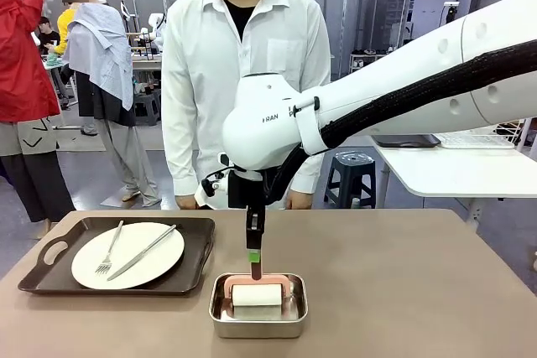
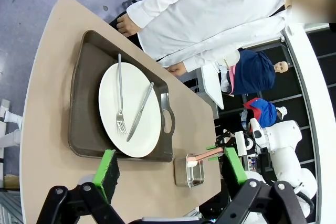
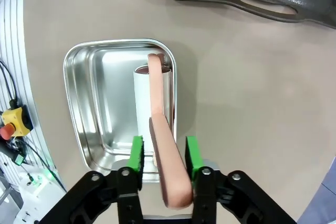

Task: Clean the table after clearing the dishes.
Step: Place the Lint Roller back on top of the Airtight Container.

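Jaws of the right gripper stand either side of the pink handle of a lint roller. A sliver of steel shows between one pad and the handle, so they look slack and parted, not clamped. The roller's white drum lies along the floor of the pan, and its handle stands up from the pan's far side into the gripper. The step in hand looks like the handling of the cleaning tool at the pan; whether it is being taken up or left there cannot be told. To take it, the next move calls for a square pinch on the handle and a straight lift so the drum clears the pan's walls. Outward from the pan, the tray sits near its far-left corner, not touching, with the plate, fork and knife on it, so the clearing seems unfinished. The table lies bare on the pan's right. A person stands beyond the pan at the far edge. The left gripper hangs high, well off to the pan's left, fingers spread wide, holding nothing.
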### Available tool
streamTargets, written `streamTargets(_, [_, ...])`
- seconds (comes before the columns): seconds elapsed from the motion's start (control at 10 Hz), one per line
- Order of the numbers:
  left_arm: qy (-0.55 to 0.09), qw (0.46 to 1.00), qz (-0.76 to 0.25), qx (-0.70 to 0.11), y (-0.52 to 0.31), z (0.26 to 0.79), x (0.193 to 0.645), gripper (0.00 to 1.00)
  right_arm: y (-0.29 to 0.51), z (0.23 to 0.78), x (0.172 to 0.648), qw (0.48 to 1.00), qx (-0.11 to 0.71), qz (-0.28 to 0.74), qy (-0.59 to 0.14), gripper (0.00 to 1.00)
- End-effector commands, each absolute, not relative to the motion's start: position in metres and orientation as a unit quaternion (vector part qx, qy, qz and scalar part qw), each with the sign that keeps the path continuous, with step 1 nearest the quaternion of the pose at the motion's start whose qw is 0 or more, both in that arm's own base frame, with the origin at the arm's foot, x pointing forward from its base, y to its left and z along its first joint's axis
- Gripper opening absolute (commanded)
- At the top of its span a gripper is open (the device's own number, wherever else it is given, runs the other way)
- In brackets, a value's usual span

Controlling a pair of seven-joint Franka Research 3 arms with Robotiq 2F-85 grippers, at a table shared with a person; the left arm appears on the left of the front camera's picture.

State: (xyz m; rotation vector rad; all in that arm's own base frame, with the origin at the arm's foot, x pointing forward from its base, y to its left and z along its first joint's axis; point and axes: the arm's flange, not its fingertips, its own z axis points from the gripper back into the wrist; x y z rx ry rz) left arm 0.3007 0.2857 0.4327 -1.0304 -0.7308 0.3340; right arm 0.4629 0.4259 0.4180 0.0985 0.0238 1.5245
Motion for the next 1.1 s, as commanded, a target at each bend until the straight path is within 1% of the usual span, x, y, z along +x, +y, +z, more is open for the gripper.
streamTargets(0.0, [-0.342,0.793,0.147,-0.482,0.2870,0.4340,0.2964,1.00,0.4260,0.4194,0.4582,0.720,0.037,0.692,0.002,0.86])
streamTargets(0.1, [-0.342,0.793,0.147,-0.482,0.2870,0.4340,0.2964,1.00,0.4261,0.4196,0.4580,0.722,0.037,0.691,0.004,1.00])
streamTargets(0.4, [-0.342,0.793,0.147,-0.482,0.2870,0.4340,0.2964,1.00,0.4241,0.4240,0.4576,0.723,0.037,0.690,0.001,0.99])
streamTargets(0.7, [-0.342,0.793,0.147,-0.482,0.2870,0.4340,0.2964,1.00,0.4246,0.4288,0.4590,0.730,0.024,0.683,0.006,1.00])
streamTargets(0.8, [-0.342,0.793,0.147,-0.482,0.2870,0.4340,0.2964,1.00,0.4221,0.4281,0.4637,0.738,0.017,0.674,0.027,1.00])
streamTargets(0.9, [-0.342,0.793,0.147,-0.482,0.2870,0.4340,0.2964,1.00,0.4254,0.4244,0.4631,0.721,0.039,0.691,0.005,1.00])
streamTargets(1.0, [-0.342,0.793,0.147,-0.482,0.2870,0.4340,0.2964,1.00,0.4254,0.4244,0.4631,0.721,0.039,0.691,0.005,1.00])
